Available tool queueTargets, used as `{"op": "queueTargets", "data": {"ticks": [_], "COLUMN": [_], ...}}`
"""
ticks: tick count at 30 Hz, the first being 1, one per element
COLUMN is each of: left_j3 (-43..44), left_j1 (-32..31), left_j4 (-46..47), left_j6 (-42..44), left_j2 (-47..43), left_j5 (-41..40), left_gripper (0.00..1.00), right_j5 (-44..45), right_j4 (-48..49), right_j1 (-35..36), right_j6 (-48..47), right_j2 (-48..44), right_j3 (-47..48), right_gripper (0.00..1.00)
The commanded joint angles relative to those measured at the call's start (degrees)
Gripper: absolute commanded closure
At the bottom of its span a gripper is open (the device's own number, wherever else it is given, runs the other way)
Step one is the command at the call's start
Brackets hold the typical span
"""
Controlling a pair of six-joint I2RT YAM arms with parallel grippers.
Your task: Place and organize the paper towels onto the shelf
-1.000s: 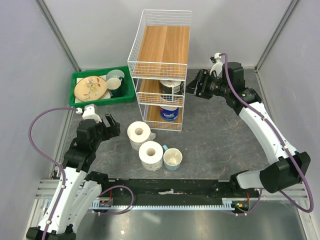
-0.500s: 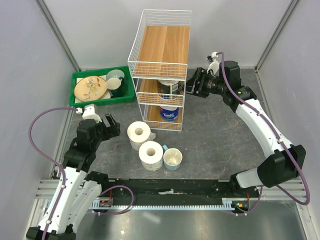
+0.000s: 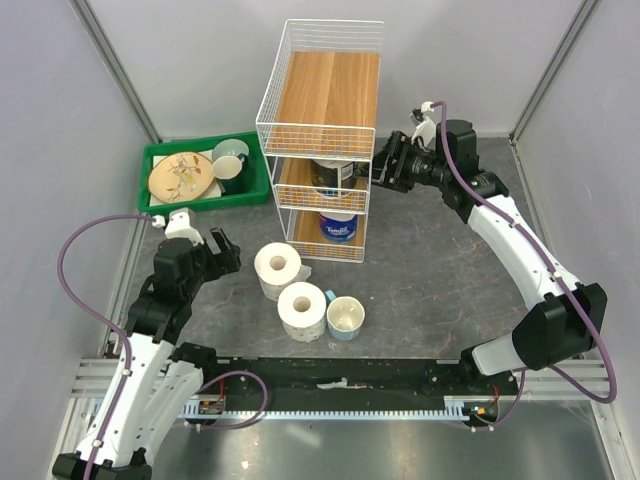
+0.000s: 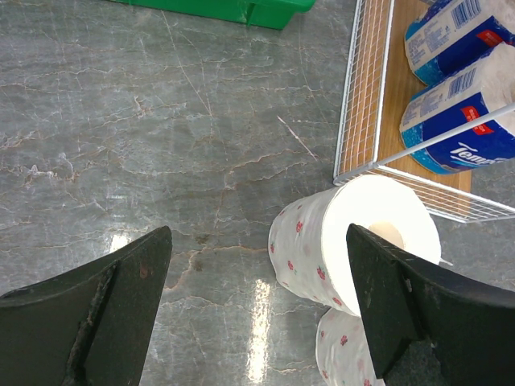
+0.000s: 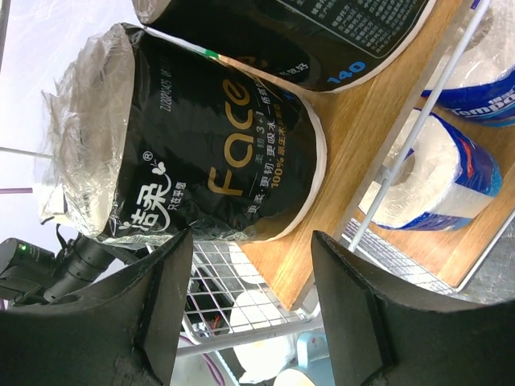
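Two rolls (image 3: pixel 277 263) left on desk (image 3: pixel 430 270) — right hand (image 5: pixel 251 241) apart at dark roll (image 5: pixel 201 137) on shelf (image 3: pixel 330 80), mid tier; next, likely shut wide-apart left hand (image 4: pixel 259 241) on nearest.

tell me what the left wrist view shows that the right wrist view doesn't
Only the left wrist view: an edge of the green tray and, close up, two flower-printed rolls beside the shelf. Only the right wrist view: two dark-wrapped rolls on a wooden board. Both: the wire shelf and the blue-wrapped rolls on its lower board. Blurred white shapes low in the right wrist view may be those loose rolls.
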Motion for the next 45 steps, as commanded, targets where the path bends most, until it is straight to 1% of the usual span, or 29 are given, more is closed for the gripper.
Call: {"op": "queueTargets", "data": {"ticks": [1,4,7,10,15,18,22,31,36,45], "left_j3": [1.1,1.1,1.1,1.0,1.0,1.0,1.1,0.9,1.0,1.1], "left_j1": [0.3,0.3,0.3,0.4,0.3,0.3,0.3,0.3,0.3,0.3], "left_j4": [2.4,2.4,2.4,2.3,2.4,2.3,2.3,2.3,2.2,2.3], "left_j6": [0.4,0.5,0.5,0.5,0.4,0.5,0.5,0.5,0.5,0.5], "left_j2": [-0.1,0.1,-0.1,-0.1,0.0,0.1,0.0,-0.1,0.1,0.3], "left_j5": [-0.3,-0.3,-0.3,-0.3,-0.3,-0.2,-0.2,-0.3,-0.3,-0.4], "left_gripper": [0.04,0.04,0.04,0.04,0.04,0.04,0.04,0.04,0.04,0.04], "right_j5": [-0.5,2.4,7.4,12.0,17.2,16.2,15.2,12.2,9.0,4.9], "right_j4": [2.4,1.9,1.7,1.7,3.0,6.0,7.4,8.2,9.4,11.1], "right_j1": [0.2,-0.3,-1.4,-3.0,-5.7,-7.4,-7.7,-8.0,-8.0,-8.0], "right_j6": [-0.3,-0.7,-0.5,0.8,4.4,6.3,6.7,7.6,8.0,8.2], "right_j2": [-1.2,-2.4,-3.4,-3.6,-2.8,-0.3,4.9,15.4,18.0,19.3], "right_j3": [0.1,-0.7,-0.9,-0.7,-0.6,0.4,3.6,15.1,15.9,15.9], "right_gripper": [0.32,0.32,0.32,0.31,0.29,0.28,0.28,0.28,0.28,0.29]}}
